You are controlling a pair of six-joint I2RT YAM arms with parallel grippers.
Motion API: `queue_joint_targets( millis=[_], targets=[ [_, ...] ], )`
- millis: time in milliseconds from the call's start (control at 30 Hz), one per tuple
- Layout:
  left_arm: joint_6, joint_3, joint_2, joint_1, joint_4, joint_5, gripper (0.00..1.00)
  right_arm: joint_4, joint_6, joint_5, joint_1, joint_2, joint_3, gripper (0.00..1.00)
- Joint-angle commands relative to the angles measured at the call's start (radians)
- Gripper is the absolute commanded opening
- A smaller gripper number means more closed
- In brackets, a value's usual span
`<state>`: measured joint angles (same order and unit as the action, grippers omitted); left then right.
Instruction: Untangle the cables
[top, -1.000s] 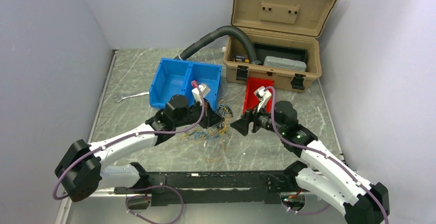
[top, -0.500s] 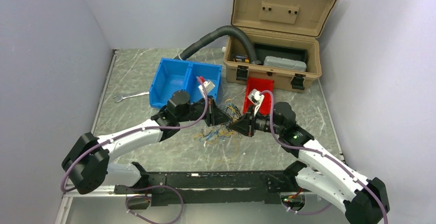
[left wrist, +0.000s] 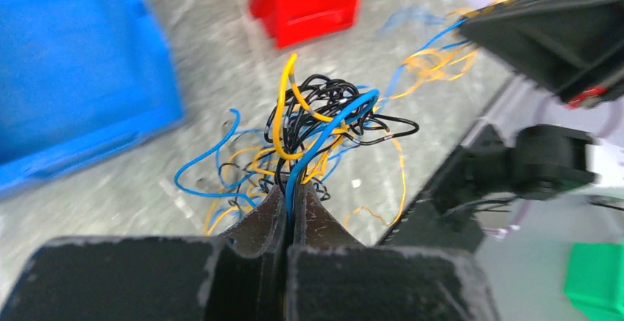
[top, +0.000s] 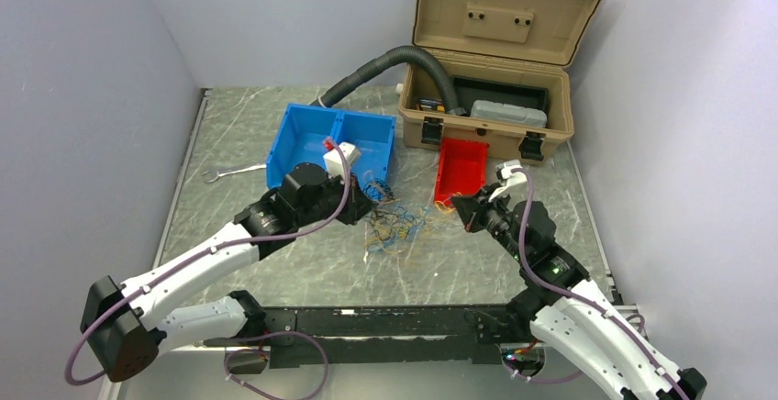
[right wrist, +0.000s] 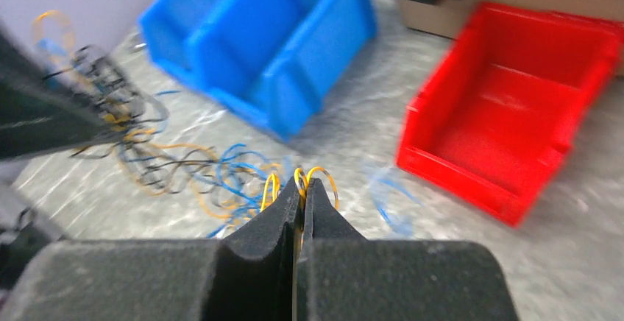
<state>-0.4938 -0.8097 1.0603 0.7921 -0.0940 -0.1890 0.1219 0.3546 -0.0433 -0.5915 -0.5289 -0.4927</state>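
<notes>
The cables (top: 394, 226) are a small tangle of thin yellow-orange, blue and black wires, held up above the table between my two grippers. My left gripper (top: 368, 205) is at the tangle's left edge. In the left wrist view it (left wrist: 288, 194) is shut on a blue cable (left wrist: 331, 126) and some black strands, and the knot (left wrist: 324, 111) bunches just beyond its tips. My right gripper (top: 456, 205) is to the right of the tangle. In the right wrist view it (right wrist: 302, 185) is shut on a yellow-orange cable (right wrist: 322, 171) that loops out over its tips.
A blue two-compartment bin (top: 330, 143) stands behind the left gripper and a red bin (top: 461, 166) behind the right one. Farther back are an open tan toolbox (top: 495, 51) and a grey corrugated hose (top: 385, 62). A wrench (top: 234, 172) lies at the left.
My right gripper went from open to shut on a yellow-orange cable. After meeting at the tangle, the two grippers have drawn apart, left one leftward and right one rightward.
</notes>
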Motion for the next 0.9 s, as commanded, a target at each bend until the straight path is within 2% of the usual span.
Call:
queue_joint_targets(
  millis=[0,200,333,400,500,533,567,600,667,867],
  targets=[
    [0.06,-0.006,-0.043,-0.013,-0.235,0.246,0.0,0.135,0.077,0.338,0.001,0.011,-0.044,0.0],
    [0.074,0.024,-0.084,-0.019,-0.28,0.293,0.0,0.265,0.186,0.558,0.003,-0.032,-0.092,0.0],
    [0.072,0.062,-0.11,-0.019,-0.3,0.318,0.0,0.282,0.244,0.623,0.001,-0.027,-0.081,0.0],
    [0.08,0.097,-0.131,-0.02,-0.289,0.309,0.0,0.254,0.219,0.592,0.001,-0.018,-0.067,0.0],
    [0.149,0.146,-0.177,-0.019,-0.192,0.122,0.0,0.163,0.124,0.43,0.001,-0.033,-0.048,0.0],
    [0.162,0.156,-0.19,-0.018,-0.158,0.064,0.0,0.137,0.081,0.358,0.001,-0.048,-0.051,0.13],
    [0.169,0.164,-0.201,-0.019,-0.126,0.016,0.0,0.114,0.037,0.26,0.001,-0.07,-0.056,0.34],
    [0.173,0.17,-0.21,-0.019,-0.097,-0.025,0.0,0.087,-0.003,0.16,0.001,-0.099,-0.06,0.5],
    [0.176,0.174,-0.216,-0.019,-0.044,-0.091,0.0,0.043,-0.064,-0.014,0.001,-0.163,-0.077,0.65],
    [0.153,0.148,-0.164,-0.017,0.108,-0.302,0.0,-0.19,-0.094,-0.504,-0.015,-0.278,-0.051,0.62]
  ],
)
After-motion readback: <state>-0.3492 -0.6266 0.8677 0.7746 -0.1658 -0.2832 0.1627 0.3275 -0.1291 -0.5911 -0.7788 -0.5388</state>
